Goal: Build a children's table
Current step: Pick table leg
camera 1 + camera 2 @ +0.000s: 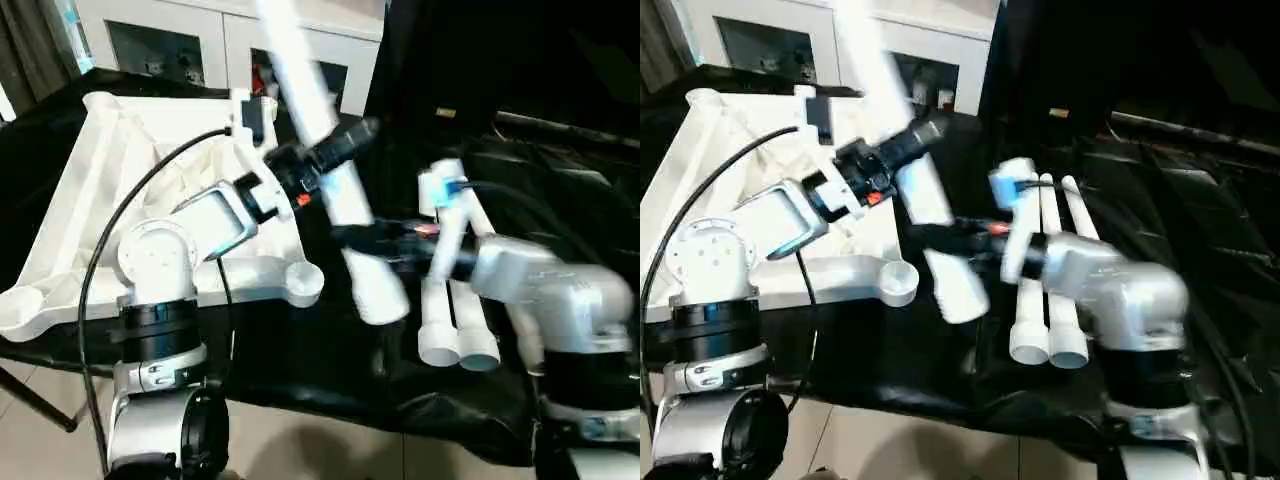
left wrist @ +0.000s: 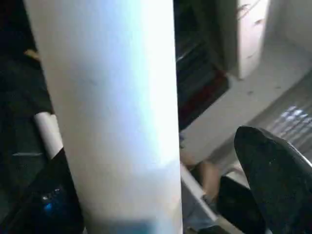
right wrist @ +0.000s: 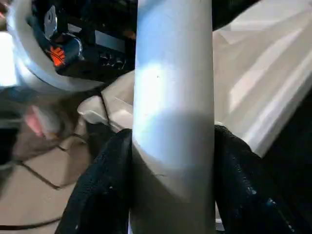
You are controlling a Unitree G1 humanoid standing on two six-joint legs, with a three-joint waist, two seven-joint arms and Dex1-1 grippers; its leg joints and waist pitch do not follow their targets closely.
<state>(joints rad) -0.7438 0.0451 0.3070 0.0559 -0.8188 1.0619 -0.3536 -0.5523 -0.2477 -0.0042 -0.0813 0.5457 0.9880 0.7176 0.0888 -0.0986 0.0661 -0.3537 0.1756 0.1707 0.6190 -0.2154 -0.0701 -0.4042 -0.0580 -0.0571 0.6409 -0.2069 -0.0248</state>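
Setting: a work surface draped in black cloth (image 1: 300,370), seen from above over the robot's two silver forearms. A white cabinet (image 1: 190,40) with glass fronts stands behind it.
Tabletop: the white plastic top (image 1: 130,170) lies on the cloth on the robot's left side, ribbed side up, with a round socket (image 1: 305,283) at its near corner.
Held leg: one long white tube leg (image 1: 325,165) slants through the air in the middle of the scene, its thicker end low and toward the robot, its upper end rising toward the cabinet. It hangs just right of the top's near corner socket, not in it.
Right gripper: the right gripper (image 3: 170,195) is clamped on the held leg, one black finger (image 3: 102,195) pressed to each side of the tube, near its lower part.
Left gripper: the left gripper (image 1: 335,150) reaches across from the tabletop side to the same leg, higher up. Its jaws stand spread wide; in the left wrist view the tube sits close beside one black fingertip (image 2: 278,175) with a gap between them.
Spare legs: three more white legs (image 1: 458,320) lie side by side on the cloth under the right forearm, their open ends facing the robot.
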